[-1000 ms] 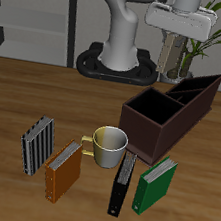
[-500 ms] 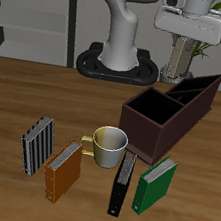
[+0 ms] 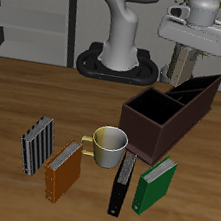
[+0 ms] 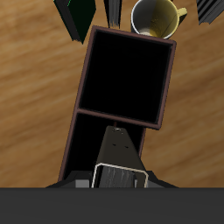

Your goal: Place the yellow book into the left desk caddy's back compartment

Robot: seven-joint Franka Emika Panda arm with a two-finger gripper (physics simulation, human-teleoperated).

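My gripper (image 3: 184, 49) is shut on the yellow book (image 3: 181, 63), a thin greyish book that hangs upright below it. It hovers above the far end of the left desk caddy (image 3: 151, 121), a long dark brown open box. The narrow back compartment (image 3: 193, 91) with slanted edges lies just beneath and beside the book. In the wrist view the book (image 4: 117, 163) shows edge-on over the narrow section (image 4: 90, 144), with the caddy's large square section (image 4: 127, 74) beyond it.
Nearer the table's front edge are a cream mug (image 3: 107, 144), a striped book (image 3: 36, 143), an orange book (image 3: 63, 170), a black book (image 3: 122, 182) and a green book (image 3: 156, 184). A potted plant (image 3: 200, 58) stands behind the caddy.
My gripper has carried the yellow book sideways along the back of the table, ending over the caddy's far end. Nothing on the table has moved.
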